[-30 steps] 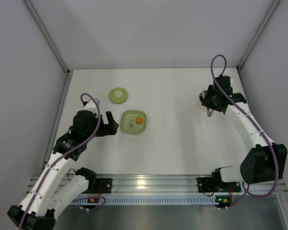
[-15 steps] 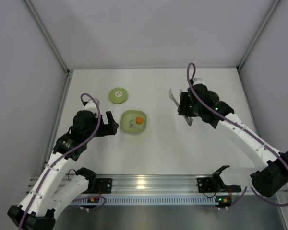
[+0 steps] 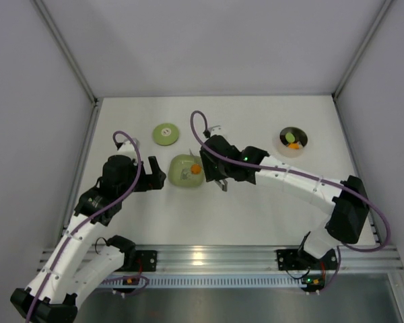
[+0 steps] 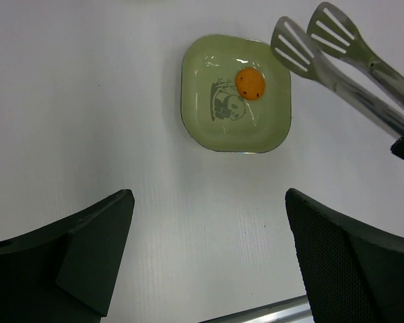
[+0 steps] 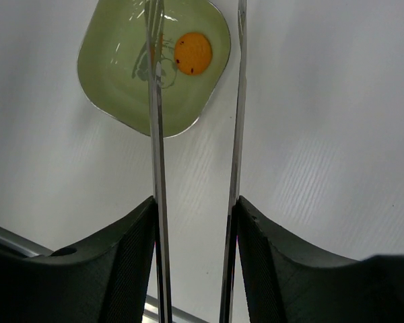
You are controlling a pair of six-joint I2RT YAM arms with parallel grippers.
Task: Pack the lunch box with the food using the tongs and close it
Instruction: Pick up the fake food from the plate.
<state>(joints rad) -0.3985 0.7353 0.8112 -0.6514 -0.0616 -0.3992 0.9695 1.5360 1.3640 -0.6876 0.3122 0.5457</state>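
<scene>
One round orange piece of food (image 5: 192, 53) lies on the light green plate (image 5: 121, 87). My right gripper (image 5: 194, 215) is part open on the tongs (image 5: 155, 134), gripping both slim arms. The tongs stand apart, their slotted tips (image 4: 303, 44) over the plate's right side beside the orange piece. The lunch box (image 3: 293, 140) stands at the back right without its lid, with orange and green food inside. Its green lid (image 3: 165, 134) lies flat behind the plate. My left gripper (image 4: 209, 256) hovers open and empty just left of the plate (image 3: 182, 176).
Grey walls enclose the white table on three sides. An aluminium rail (image 3: 209, 259) runs along the near edge by the arm bases. The right arm (image 3: 289, 180) stretches across the middle of the table.
The right arm has swung left from the lunch box across the table, carrying the tongs to the plate. The left arm has not moved.
</scene>
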